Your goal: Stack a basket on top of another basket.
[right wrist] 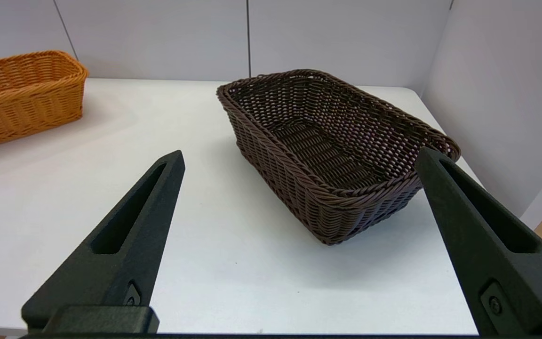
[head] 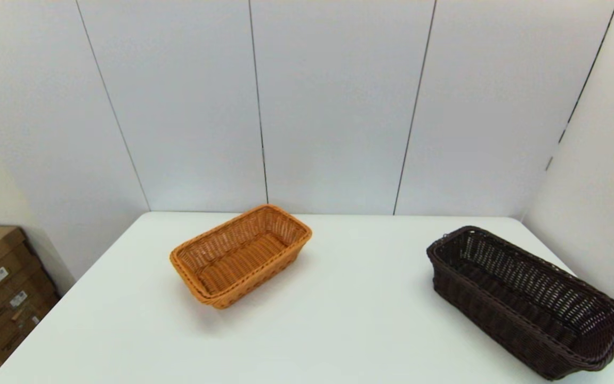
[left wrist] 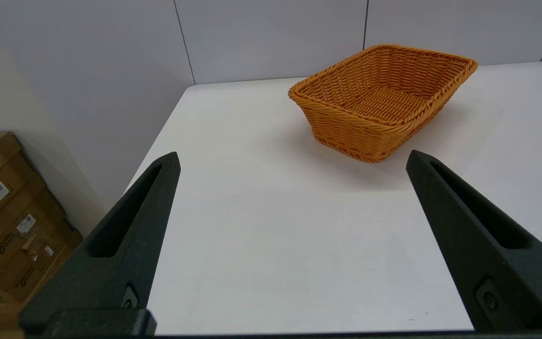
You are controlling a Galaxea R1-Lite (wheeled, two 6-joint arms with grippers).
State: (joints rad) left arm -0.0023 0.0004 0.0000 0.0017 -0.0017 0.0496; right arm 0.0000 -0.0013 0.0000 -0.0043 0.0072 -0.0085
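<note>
From the head view neither arm is showing at all; only the white worktop (head: 339, 320) with two baskets sitting on it, well apart from each other. The wrist views are giving what that view lacks. The left gripper (left wrist: 292, 160) is hanging above the worktop's near left part with its two black fingers (left wrist: 130, 235) spread wide and holding nothing, and it is facing the orange-tan basket (left wrist: 379, 101) from some way off. The right gripper (right wrist: 299, 157) is likewise gaping wide and holding nothing, hovering near the dark brown basket (right wrist: 332, 150); its right finger (right wrist: 478, 235) is crossing in front of that basket's near corner in the picture, and I cannot tell whether it is touching the rim.

The dark brown basket (head: 525, 298) is sitting upright on the right side of the worktop, angled so that one end is pointing toward the near right corner. It is almost black, long and rectangular, with open-weave sides letting light through and a thick braided rim. The orange-tan basket (head: 240, 256) is resting upright left of centre toward the back, also turned at an angle, with flared sides, a tight weave and a braided rim.

Only the head and left wrist views are catching the stacked cardboard boxes (left wrist: 3, 221) on the floor beyond the worktop's left edge. White wall panels (head: 328, 106) are standing behind it all.
</note>
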